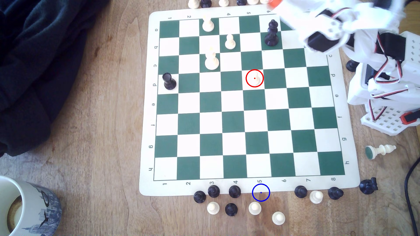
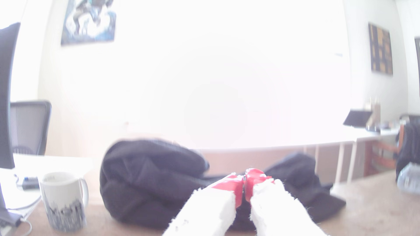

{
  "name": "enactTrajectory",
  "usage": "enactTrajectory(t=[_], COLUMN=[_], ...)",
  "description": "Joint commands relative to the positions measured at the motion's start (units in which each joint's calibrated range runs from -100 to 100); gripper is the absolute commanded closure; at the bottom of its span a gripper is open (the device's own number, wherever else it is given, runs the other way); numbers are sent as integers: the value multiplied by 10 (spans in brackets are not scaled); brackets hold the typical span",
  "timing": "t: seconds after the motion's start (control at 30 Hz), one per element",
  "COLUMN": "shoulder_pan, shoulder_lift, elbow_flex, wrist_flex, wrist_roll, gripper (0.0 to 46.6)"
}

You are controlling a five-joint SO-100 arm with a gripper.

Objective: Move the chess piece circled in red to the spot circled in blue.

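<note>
The pawn (image 1: 254, 79), ringed red, stands on a white square right of centre in the exterior view's upper half, well apart from the blue ring (image 1: 261, 192) at the board's (image 1: 350, 145) bottom edge, while the gripper (image 2: 244, 181) has its red tips pressed together, empty.

The white arm (image 1: 354, 29) reaches in from the exterior view's right, its base (image 1: 386, 90) standing at that side with red, black and white wires looped along the links. The upper links are blurred there, so their exact angles are hard to read. In the wrist view the pincer (image 2: 245, 179) points out level (roughly horizontal, not downward), its two white fingers (image 2: 211, 208) tipped in red. The red tips appear pressed together, with nothing between them.
</note>
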Motion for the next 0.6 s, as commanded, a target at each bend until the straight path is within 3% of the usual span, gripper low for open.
enactTrajectory(t=[0.0, 0.17, 0.27, 0.37, 0.57], shoulder_pan=[14, 5, -28, -56, -23], shoulder_lift=[28, 72, 90, 201, 340], elbow_flex=[-142, -220, -252, -367, -475], wrist_flex=[247, 390, 445, 518, 561], wrist_roll=[2, -12, -34, -68, -79], gripper=[464, 464, 464, 464, 456])
